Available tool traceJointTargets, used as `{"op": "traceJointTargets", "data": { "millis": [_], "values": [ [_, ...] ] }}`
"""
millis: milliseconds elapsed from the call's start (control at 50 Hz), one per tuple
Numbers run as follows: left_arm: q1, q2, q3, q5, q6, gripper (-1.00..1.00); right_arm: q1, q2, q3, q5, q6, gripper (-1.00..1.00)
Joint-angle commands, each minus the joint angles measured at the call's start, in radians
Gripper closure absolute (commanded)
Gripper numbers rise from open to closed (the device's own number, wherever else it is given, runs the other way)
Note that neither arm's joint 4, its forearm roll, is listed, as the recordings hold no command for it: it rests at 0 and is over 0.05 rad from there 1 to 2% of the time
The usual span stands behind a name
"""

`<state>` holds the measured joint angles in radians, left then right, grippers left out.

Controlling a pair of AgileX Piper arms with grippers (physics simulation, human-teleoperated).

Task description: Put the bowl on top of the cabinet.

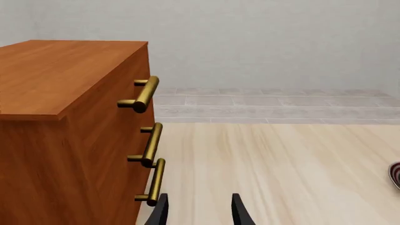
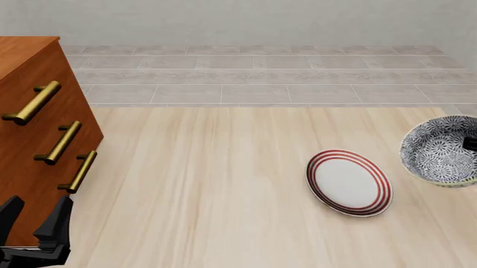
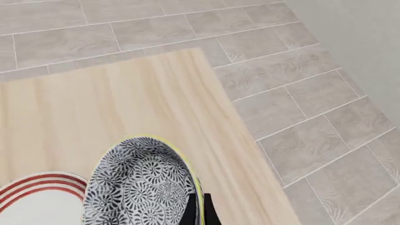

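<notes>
The blue-and-white floral bowl (image 2: pixel 441 151) sits at the far right of the table, tilted toward the camera. My right gripper (image 3: pixel 197 211) is shut on the bowl's (image 3: pixel 140 183) pale rim, one finger inside and one outside; only a black tip of this gripper (image 2: pixel 470 143) shows in the front view. The reddish-brown cabinet (image 2: pixel 30 139) with three brass handles stands at the far left. My left gripper (image 2: pixel 33 220) hangs open and holds nothing, close to the cabinet's lower front corner. In the left wrist view the cabinet (image 1: pixel 62 103) fills one side beside the left gripper (image 1: pixel 200 213).
A flat white plate with red rings (image 2: pixel 349 182) lies on the light wooden table (image 2: pixel 209 184) just left of the bowl, and shows too in the right wrist view as the plate (image 3: pixel 37 201). Grey tiled floor (image 2: pixel 261 72) lies beyond the table's far edge.
</notes>
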<state>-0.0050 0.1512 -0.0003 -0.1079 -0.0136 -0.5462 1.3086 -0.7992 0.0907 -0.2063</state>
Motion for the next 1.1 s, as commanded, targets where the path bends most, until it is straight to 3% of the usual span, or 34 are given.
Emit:
{"op": "traceJointTargets", "data": {
  "millis": [20,320,740,840,900,1100],
  "values": [
    [0.001,-0.014,0.000,0.011,-0.002,-1.00,0.056,-0.062,-0.024,0.029,0.020,1.00],
    [0.002,-0.017,0.000,0.008,-0.005,-1.00,0.156,-0.156,-0.059,0.051,0.041,1.00],
    [0.003,-0.029,0.000,0.018,-0.006,-1.00,0.267,-0.174,-0.059,0.028,0.067,1.00],
    [0.004,-0.034,0.000,0.022,-0.006,-1.00,0.297,-0.200,-0.039,-0.008,0.035,1.00],
    [0.004,-0.031,0.000,0.019,-0.007,-1.00,0.311,-0.196,-0.043,-0.008,0.058,1.00],
    [0.006,-0.028,0.000,0.014,-0.008,-1.00,0.341,-0.234,-0.027,-0.052,0.055,1.00]
  ]
}}
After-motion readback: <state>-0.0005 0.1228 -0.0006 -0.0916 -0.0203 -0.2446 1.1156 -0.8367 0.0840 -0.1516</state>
